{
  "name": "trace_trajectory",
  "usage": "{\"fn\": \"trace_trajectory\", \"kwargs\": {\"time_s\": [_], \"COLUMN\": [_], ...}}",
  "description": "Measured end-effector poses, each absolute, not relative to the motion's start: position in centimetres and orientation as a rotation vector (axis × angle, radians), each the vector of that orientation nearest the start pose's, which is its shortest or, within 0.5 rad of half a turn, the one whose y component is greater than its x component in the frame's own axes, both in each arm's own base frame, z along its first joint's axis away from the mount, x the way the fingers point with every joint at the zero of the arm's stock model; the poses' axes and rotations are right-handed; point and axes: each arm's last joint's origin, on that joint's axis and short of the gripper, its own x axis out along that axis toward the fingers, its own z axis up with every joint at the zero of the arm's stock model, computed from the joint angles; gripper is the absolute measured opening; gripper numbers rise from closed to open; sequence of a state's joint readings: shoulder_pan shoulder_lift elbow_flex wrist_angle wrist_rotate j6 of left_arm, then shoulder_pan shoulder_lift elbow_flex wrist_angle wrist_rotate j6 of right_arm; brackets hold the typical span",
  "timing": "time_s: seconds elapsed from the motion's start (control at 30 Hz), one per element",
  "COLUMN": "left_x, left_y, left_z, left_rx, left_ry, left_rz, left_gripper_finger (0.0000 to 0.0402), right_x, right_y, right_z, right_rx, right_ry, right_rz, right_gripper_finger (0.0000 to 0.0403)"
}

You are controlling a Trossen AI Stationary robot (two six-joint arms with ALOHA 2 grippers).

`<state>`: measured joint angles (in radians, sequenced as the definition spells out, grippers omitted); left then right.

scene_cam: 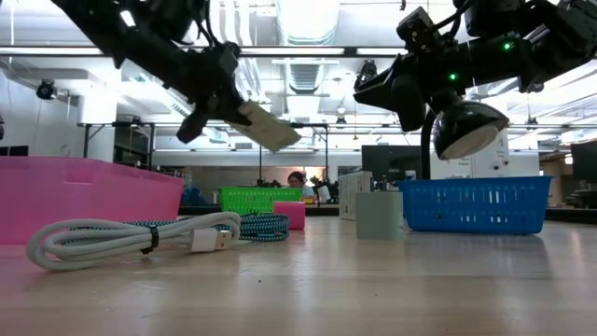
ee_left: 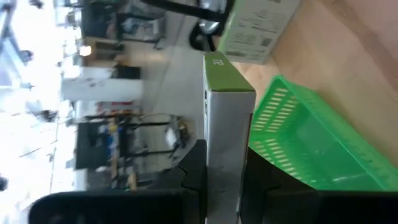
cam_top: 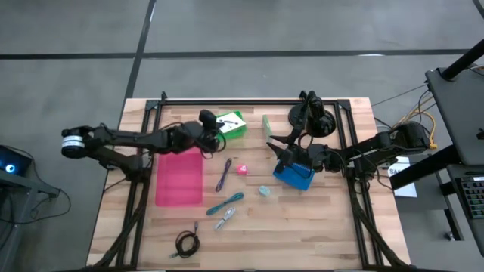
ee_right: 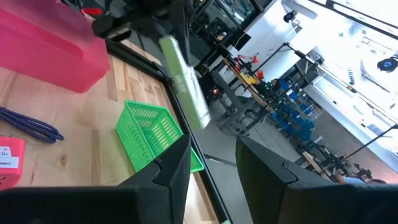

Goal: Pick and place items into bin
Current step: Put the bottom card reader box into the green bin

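My left gripper [cam_top: 214, 128] hangs above the table beside the green basket [cam_top: 231, 125], shut on a white bar-shaped box with a green face [ee_left: 225, 118]. My right gripper [cam_top: 282, 151] is open and holds nothing; it hovers over the far-left corner of the blue basket [cam_top: 296, 176]. Lying on the wood are the purple braided cable, the pink-red piece [cam_top: 242, 170], the pale blue bit [cam_top: 264, 191], the teal braided cable, the white-grey cable [cam_top: 224, 220] and the black coiled cable [cam_top: 187, 243]. The pale green block [cam_top: 266, 125] stands on end. My left gripper pinches the white box between its two fingers [ee_left: 194, 168] across the narrow sides of its near end [ee_left: 222, 180]. The box sticks out forward along the fingers. It is lifted clear and slopes downward [scene_cam: 269, 128] above the green basket [ee_left: 311, 146].
A pink bin [cam_top: 179, 177] sits left of centre under the left arm. A black lamp-like stand [cam_top: 310, 117] rises at the far right behind the right gripper. A white and braided cable [scene_cam: 131, 238] lies close to the low camera. Bare wood lies along the near edge [cam_top: 302, 242].
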<state>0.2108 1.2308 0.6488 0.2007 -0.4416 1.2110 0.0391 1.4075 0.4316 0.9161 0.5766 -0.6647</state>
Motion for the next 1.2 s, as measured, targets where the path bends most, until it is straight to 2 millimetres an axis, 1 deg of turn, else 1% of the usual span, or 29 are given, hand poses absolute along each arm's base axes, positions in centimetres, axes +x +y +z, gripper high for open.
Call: {"fn": "trace_trajectory", "kwargs": {"time_s": [0.1, 0.33, 0.5, 0.6, 0.77, 0.97, 1.2], "left_x": [24.7, 24.4, 24.4, 24.5, 25.4, 27.1, 27.9], "left_y": [7.4, 8.5, 9.3, 9.7, 10.3, 11.6, 12.3], "left_z": [23.3, 23.5, 22.7, 22.1, 21.0, 20.7, 20.2], "left_rx": [1.172, 1.181, 1.166, 1.202, 1.222, 1.265, 1.254], "left_ry": [0.73, 0.761, 0.829, 0.868, 0.923, 0.964, 1.051], "left_rz": [0.236, 0.236, 0.221, 0.194, 0.149, 0.122, 0.055], "left_gripper_finger": [0.0032, 0.0032, 0.0032, 0.0032, 0.0032, 0.0032, 0.0032], "right_x": [25.6, 25.6, 25.6, 25.6, 25.6, 25.6, 25.6], "right_y": [-0.6, -0.6, -0.6, -0.6, -0.6, -0.6, -0.6], "right_z": [18.9, 18.9, 18.9, 18.9, 18.9, 18.9, 18.9], "right_rx": [-0.666, -0.667, -0.671, -0.684, -0.685, -0.685, -0.691], "right_ry": [0.234, 0.235, 0.235, 0.239, 0.239, 0.239, 0.241], "right_rz": [-0.499, -0.5, -0.499, -0.498, -0.498, -0.497, -0.497], "right_gripper_finger": [0.0115, 0.0109, 0.0111, 0.011, 0.0105, 0.0104, 0.0103]}}
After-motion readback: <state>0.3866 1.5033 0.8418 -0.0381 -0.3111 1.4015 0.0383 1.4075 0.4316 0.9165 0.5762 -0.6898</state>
